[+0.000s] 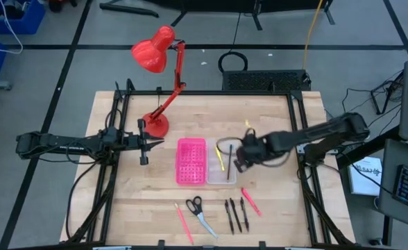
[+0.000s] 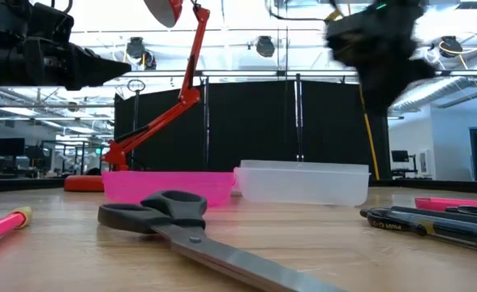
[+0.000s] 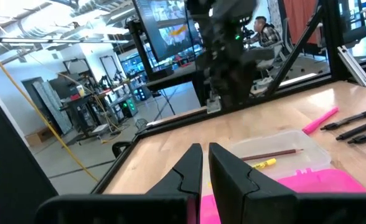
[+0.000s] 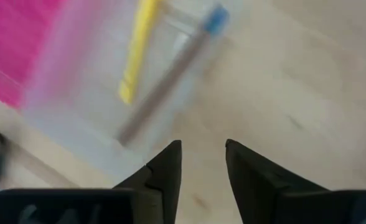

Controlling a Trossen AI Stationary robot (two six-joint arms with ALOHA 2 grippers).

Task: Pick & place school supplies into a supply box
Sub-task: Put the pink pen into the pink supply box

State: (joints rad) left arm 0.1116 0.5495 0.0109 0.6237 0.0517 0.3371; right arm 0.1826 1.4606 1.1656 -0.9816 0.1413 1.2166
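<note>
Right claw (image 1: 237,158) is moving fast over the table just right of the clear half of the supply box (image 1: 202,161), fingers apart, nothing gripped. Yellow pen (image 4: 136,56) and dark pencil (image 4: 164,81) are already in that tray. Scissors (image 1: 198,212), pink and black pens are left on the near surface (image 1: 141,201). Left claw (image 3: 205,163) is parked left, fingers nearly together, empty. Risk: tray rim could be clipped on a low pull-out, shifting the light box.
</note>
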